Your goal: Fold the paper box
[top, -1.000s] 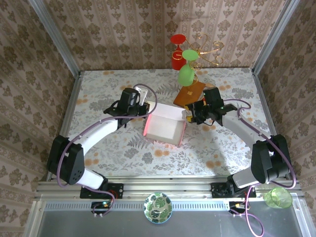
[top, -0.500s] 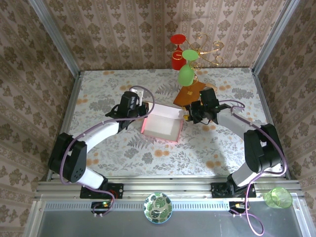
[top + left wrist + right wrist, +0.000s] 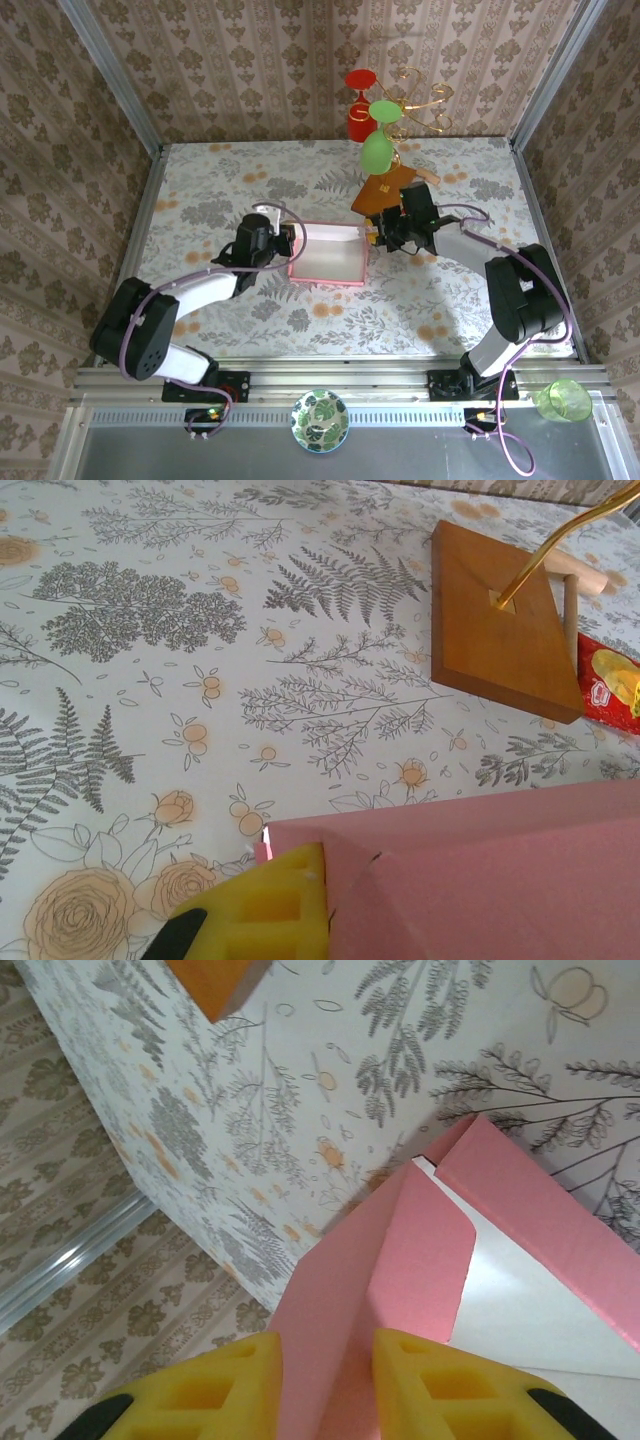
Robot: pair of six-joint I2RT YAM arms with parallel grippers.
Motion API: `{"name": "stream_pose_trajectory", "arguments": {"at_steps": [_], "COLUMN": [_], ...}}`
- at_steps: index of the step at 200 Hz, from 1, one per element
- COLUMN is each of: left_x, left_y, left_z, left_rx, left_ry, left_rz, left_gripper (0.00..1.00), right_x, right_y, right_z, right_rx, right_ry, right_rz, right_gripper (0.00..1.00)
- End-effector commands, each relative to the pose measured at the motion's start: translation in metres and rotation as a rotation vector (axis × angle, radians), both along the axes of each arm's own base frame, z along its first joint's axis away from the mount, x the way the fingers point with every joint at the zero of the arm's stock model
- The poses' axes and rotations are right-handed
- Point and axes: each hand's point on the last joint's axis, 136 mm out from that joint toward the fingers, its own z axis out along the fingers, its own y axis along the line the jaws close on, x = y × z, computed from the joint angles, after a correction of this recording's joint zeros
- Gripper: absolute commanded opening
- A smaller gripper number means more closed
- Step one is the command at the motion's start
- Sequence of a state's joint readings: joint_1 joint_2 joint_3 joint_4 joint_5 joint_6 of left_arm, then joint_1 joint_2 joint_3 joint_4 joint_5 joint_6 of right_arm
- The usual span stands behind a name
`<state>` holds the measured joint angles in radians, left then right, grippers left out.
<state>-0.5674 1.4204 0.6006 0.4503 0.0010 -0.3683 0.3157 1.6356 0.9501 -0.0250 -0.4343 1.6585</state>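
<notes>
The paper box (image 3: 328,256) sits at the middle of the table (image 3: 210,170), its white inside facing up and its pink walls raised. The two arms reach it from opposite sides, which looks like a way to brace it while the walls are squared.

The left gripper (image 3: 283,243) is at the box's nine o'clock, clenched on the corner of that wall. That probably pins the box so it cannot slide. The right gripper (image 3: 325,1360) is at three o'clock, its yellow pads (image 3: 455,1385) standing either side of the right wall where a flap tucks inward. From the wrist view I cannot tell whether they are already pinching the card or only straddling it.

By count there is one box, with two grippers on it. One brown board (image 3: 383,192) lies at the box's one o'clock, just beyond the right gripper, with a gold wire stand rising from it. One red-yellow packet (image 3: 612,685) lies against the board. One green cup hangs on the stand, with one red cup (image 3: 360,118) behind at twelve o'clock. On the near rail at six o'clock is one patterned plate (image 3: 320,421), and at four o'clock one more green cup (image 3: 562,400), well apart from the work.
</notes>
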Motion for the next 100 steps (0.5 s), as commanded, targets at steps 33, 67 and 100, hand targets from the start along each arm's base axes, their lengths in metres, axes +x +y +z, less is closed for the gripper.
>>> {"name": "stream_pose_trajectory", "arguments": {"at_steps": [33,67,100], "left_x": [-0.027,-0.037,-0.047], "left_y": [-0.015,-0.01,-0.009], "left_z": [0.011,-0.004,-0.02], "left_rx": [-0.117,-0.126,-0.118], "left_ry": [-0.111,-0.129,-0.116], "left_rz": [-0.032,-0.01,-0.011], "left_gripper": [0.0,0.0,0.02], "right_x": [-0.013,-0.014,-0.017], "right_y": [0.006,0.006,0.006], "right_z": [-0.003,-0.006,-0.011], "right_rx": [-0.013,-0.032,-0.062], "right_ry": [-0.092,-0.135,-0.16], "right_rz": [0.097,0.128,0.17], "right_gripper": [0.3,0.3,0.29]}}
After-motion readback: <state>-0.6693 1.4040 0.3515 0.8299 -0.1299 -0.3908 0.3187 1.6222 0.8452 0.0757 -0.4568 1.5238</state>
